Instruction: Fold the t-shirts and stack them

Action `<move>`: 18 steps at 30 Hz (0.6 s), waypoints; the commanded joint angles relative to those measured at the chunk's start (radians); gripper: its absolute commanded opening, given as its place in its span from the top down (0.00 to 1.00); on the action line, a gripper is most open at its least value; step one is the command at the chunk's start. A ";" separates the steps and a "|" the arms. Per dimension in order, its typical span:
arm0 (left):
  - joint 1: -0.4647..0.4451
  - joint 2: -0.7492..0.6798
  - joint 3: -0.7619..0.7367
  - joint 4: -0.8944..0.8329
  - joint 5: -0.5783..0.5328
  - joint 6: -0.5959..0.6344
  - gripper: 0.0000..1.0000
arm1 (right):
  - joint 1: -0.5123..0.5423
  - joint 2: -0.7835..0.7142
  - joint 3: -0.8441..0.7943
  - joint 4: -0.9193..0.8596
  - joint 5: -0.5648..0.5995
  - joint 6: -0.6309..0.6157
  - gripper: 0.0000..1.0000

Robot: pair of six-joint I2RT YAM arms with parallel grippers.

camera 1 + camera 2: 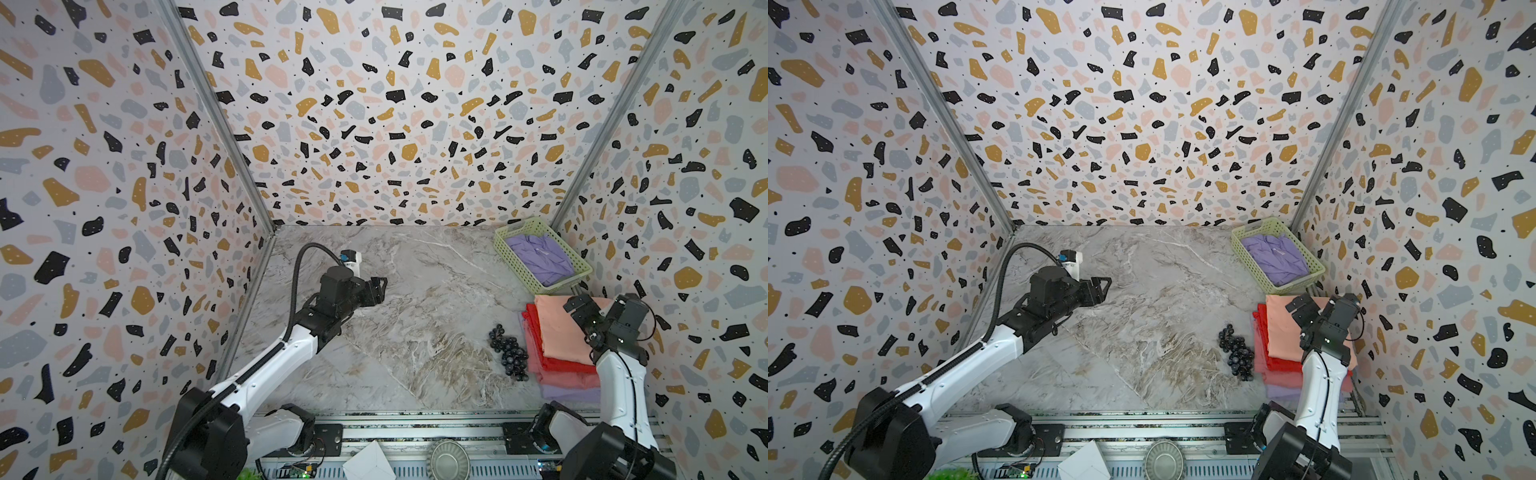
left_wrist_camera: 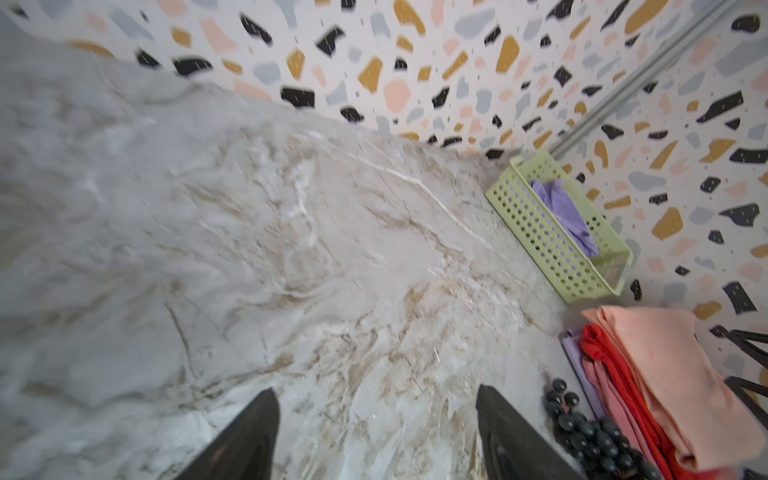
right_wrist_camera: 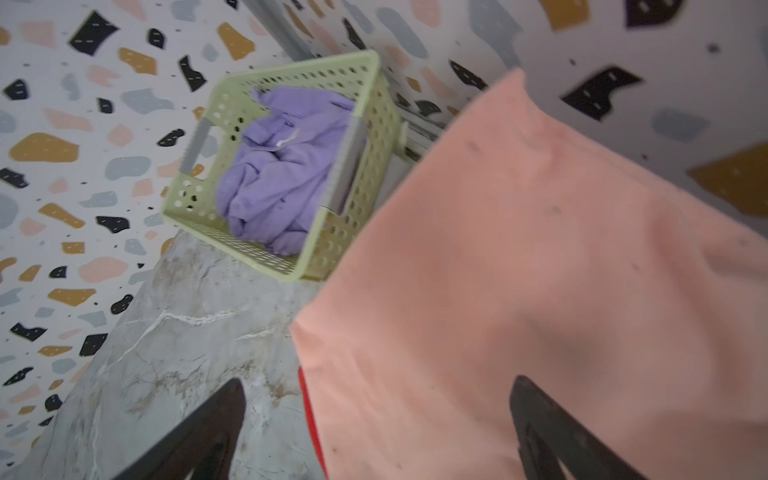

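Now: folded t-shirt stack (image 1: pixel 557 332) long axis front-to-back (peach on top); left gripper (image 1: pixel 380 286), right gripper (image 1: pixel 579 311) fingers spread wide.

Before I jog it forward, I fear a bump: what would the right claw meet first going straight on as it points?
Probably the pale green basket: the open right claw, over the peach shirt, points toward it. If it tilts downward, which is unclear, the shirt comes first.

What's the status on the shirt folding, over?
Left gripper open, empty. Right gripper open above peach shirt on folded stack. Lavender shirt crumpled in basket. Grapes beside stack.
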 commanded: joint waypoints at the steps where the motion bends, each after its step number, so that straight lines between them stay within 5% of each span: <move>1: 0.021 -0.092 0.039 0.008 -0.261 0.101 0.14 | 0.172 0.024 0.069 0.096 0.131 -0.097 0.01; 3: 0.036 -0.137 0.025 0.034 -0.411 0.142 0.00 | 0.281 0.060 0.057 0.169 0.214 -0.156 0.01; 10: 0.109 -0.172 -0.090 0.226 -0.773 0.275 0.00 | 0.365 0.182 -0.095 0.491 0.320 -0.285 0.01; 18: 0.272 -0.209 -0.511 0.781 -0.852 0.299 0.01 | 0.378 0.181 -0.325 0.840 0.228 -0.308 0.01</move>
